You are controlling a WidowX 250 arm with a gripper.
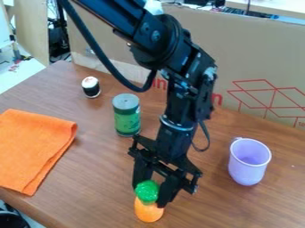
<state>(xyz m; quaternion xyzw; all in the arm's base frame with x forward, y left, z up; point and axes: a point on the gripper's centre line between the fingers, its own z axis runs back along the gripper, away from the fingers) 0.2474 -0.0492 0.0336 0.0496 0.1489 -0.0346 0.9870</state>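
At the lower middle of the camera view, the black gripper (pixel 156 192) hangs low over the table, pointing down. Right at its lower end is a small object with a rounded green top (pixel 147 192) and an orange lower part (pixel 148 211). The green top overlaps the gripper's left side in the view, and the orange part shows just below the gripper. Whether the object is held or rests on the table cannot be made out.
Behind the gripper stands a green can (pixel 127 116), with a small black-and-white container (pixel 91 88) farther back. A folded orange cloth (pixel 35 149) lies left, and a purple cup (pixel 247 171) stands right. Cardboard (pixel 250 62) borders the wooden table's (pixel 101 178) back edge.
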